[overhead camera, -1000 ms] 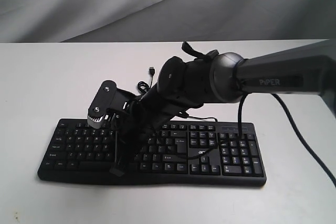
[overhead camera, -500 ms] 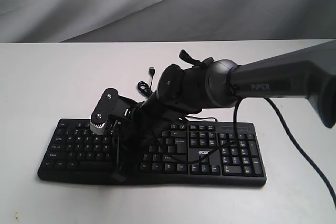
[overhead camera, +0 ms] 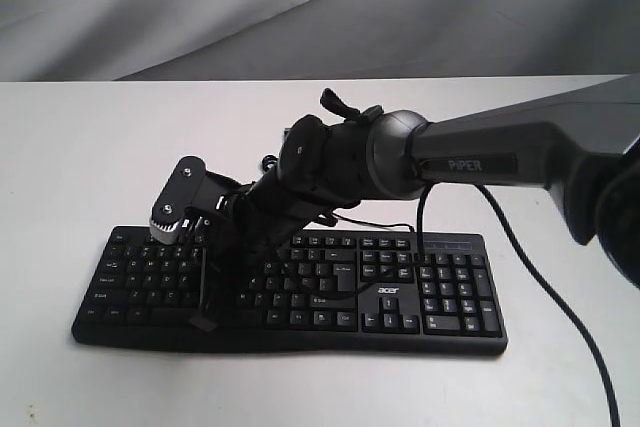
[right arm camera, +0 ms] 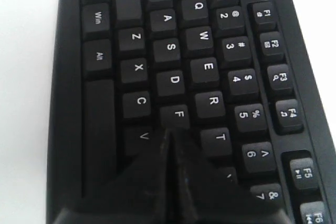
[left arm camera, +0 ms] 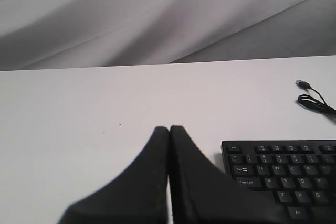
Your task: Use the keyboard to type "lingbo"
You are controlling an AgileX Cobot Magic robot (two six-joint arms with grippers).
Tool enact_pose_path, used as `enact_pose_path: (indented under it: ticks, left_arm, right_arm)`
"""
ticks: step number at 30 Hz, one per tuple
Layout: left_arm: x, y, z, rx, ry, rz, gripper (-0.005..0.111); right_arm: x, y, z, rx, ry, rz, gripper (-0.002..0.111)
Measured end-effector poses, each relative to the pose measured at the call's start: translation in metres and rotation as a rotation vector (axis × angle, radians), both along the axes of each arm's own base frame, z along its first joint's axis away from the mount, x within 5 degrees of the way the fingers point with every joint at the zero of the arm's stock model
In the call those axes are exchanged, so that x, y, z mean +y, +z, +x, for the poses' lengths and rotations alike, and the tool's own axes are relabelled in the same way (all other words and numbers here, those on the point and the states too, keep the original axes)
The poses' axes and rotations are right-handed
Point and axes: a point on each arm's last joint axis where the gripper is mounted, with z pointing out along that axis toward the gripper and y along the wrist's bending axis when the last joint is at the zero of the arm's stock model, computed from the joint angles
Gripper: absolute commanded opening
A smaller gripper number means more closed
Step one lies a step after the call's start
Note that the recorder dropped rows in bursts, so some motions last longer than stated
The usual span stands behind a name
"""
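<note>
The black keyboard lies on the white table, its "acer" logo between the letter block and the number pad. My right gripper reaches across to the left half of the keyboard, pointing down, shut and holding nothing. In the right wrist view its tips sit just past the F key, between V and T, on the keyboard; I cannot tell if they press a key. My left gripper is shut and empty, held nearly level, with the keyboard's Esc corner ahead to its right. The left arm does not show in the exterior view.
The keyboard's thin black USB cable coils on the table behind the keyboard and also shows behind the arm. The white table extends to a grey cloth backdrop. The right arm's own cable hangs over the number pad side.
My right arm has swung leftward along the keyboard, and its shut fingertips have shifted a few keys to the left. The keyboard has not moved.
</note>
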Motion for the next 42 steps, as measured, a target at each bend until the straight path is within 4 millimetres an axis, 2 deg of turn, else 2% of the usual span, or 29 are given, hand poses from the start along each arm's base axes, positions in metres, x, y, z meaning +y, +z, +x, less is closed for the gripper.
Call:
enact_pose_path:
  ticks: [8, 13, 17, 24, 42]
  left_arm:
    - [0.000, 0.000, 0.000, 0.000, 0.000, 0.000, 0.001]
    - [0.000, 0.000, 0.000, 0.000, 0.000, 0.000, 0.001]
    - [0.000, 0.000, 0.000, 0.000, 0.000, 0.000, 0.001]
    - [0.000, 0.000, 0.000, 0.000, 0.000, 0.000, 0.001]
    - [0.000, 0.000, 0.000, 0.000, 0.000, 0.000, 0.001]
  right_arm:
    - [0.000, 0.001, 0.003, -0.025, -0.021, 0.008, 0.000]
    - [0.001, -0.007, 0.003, -0.005, -0.032, 0.004, 0.000]
    - [0.001, -0.006, 0.003, -0.004, -0.037, 0.011, 0.000]
    - [0.001, 0.012, -0.001, 0.006, -0.007, 0.025, 0.000]
    - [-0.001, 0.005, -0.005, 0.045, 0.022, -0.006, 0.000]
